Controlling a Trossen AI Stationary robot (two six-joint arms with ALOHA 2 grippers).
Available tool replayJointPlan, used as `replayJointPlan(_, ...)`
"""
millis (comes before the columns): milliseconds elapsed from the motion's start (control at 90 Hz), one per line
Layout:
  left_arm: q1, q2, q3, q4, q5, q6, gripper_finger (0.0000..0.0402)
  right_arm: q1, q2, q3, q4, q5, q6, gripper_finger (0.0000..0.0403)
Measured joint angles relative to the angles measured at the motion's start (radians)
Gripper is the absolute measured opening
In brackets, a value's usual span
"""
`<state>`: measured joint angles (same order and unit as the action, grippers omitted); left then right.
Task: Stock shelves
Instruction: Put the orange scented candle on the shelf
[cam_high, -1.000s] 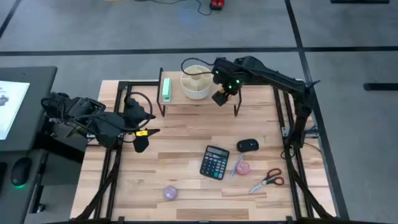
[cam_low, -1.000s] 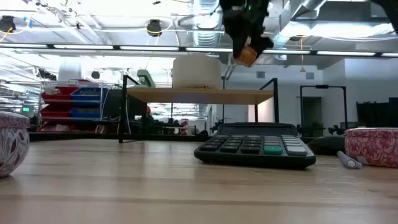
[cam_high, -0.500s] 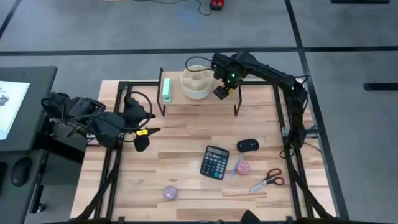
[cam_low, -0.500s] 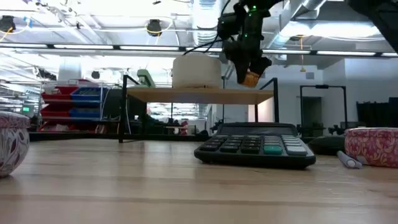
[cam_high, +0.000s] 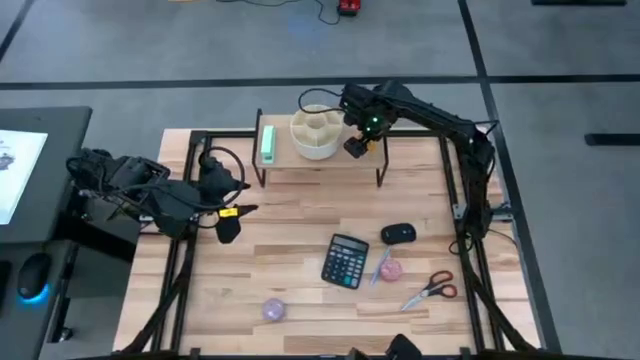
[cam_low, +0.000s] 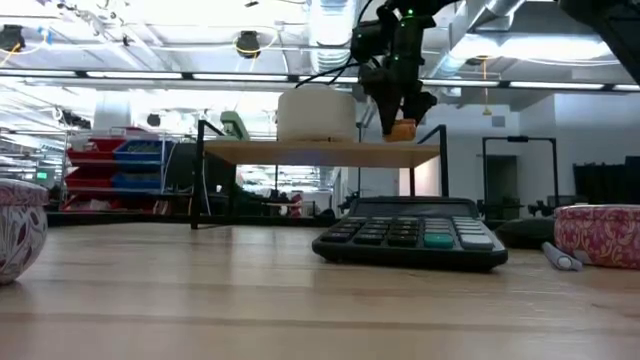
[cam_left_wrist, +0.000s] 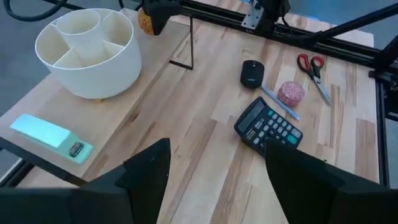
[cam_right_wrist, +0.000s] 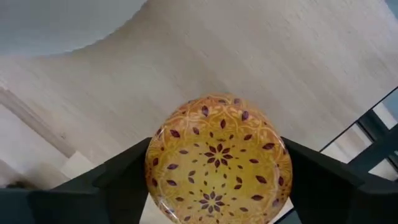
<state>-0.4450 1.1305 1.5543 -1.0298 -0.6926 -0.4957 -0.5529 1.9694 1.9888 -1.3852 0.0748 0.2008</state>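
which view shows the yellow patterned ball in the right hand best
The right wrist view: the yellow patterned ball fills the picture between the right hand's fingers, over the shelf. The low view shows a small orange blob at the shelf top, the left wrist view a sliver, the high view hardly anything.

Colours and patterns on the riser shelf

Round yellow-orange object (cam_right_wrist: 218, 158) with dark red floral pattern; cream divided round bowl (cam_high: 314, 134); mint-green rectangular stapler (cam_high: 267, 141).

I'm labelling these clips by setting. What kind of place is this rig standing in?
Probably a lab or workshop hall rather than a shop: bare ceiling ducts run overhead, red and blue storage bins are stacked behind the table, and the floor around it is plain grey with taped lines.
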Motion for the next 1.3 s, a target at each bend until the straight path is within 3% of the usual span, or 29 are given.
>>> replayJointPlan(567,0.000,0.000,0.000,0.000,0.000,-0.004,0.0237,0.004,-0.001,-0.061,0.048,-0.004,-0.016,0.0304)
replayJointPlan(978,0.000,0.000,0.000,0.000,0.001,-0.006,0.0237,-0.008,-0.001,-0.063,0.058,-0.049,-0.047,0.0394)
replayJointPlan(1300,0.000,0.000,0.000,0.000,0.001,-0.006,0.0237,-0.023,-0.080,-0.063,0.073,-0.044,-0.044,0.0394)
